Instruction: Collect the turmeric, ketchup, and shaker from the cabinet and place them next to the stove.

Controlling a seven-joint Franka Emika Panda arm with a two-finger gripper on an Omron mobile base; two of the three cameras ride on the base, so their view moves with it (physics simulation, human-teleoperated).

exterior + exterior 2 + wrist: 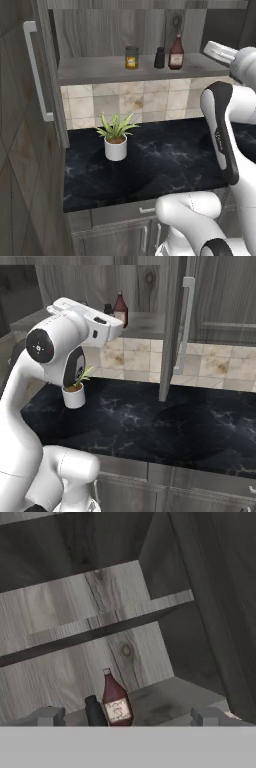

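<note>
Turmeric (131, 57): short glass jar, dark lid, yellow-orange label; stands upright on the cabinet shelf, leftmost of the three; print too small to read.
Shaker (159, 57): slim, all dark, rounded top; upright between the jar and the bottle, just beside the bottle.
Ketchup (176, 53): red-brown bottle, narrow neck, pale cap; pale label with red marks that cannot be read, not even in the hand view; rightmost and tallest.
Cabinet (95, 70): grey woodgrain, doors swung open, long silver bar handle on each; shelf carries all three things, a second shelf above.
Gripper (127, 716): fingers spread wide, holding nothing; aimed at the ketchup and shaker, apart from both.
Desk (165, 160): black marbled top below the shelf.
Potted plant (116, 136): green leaves in a white pot, standing on the desk.
Wall tiles (145, 102): beige, between shelf and desk.
</note>
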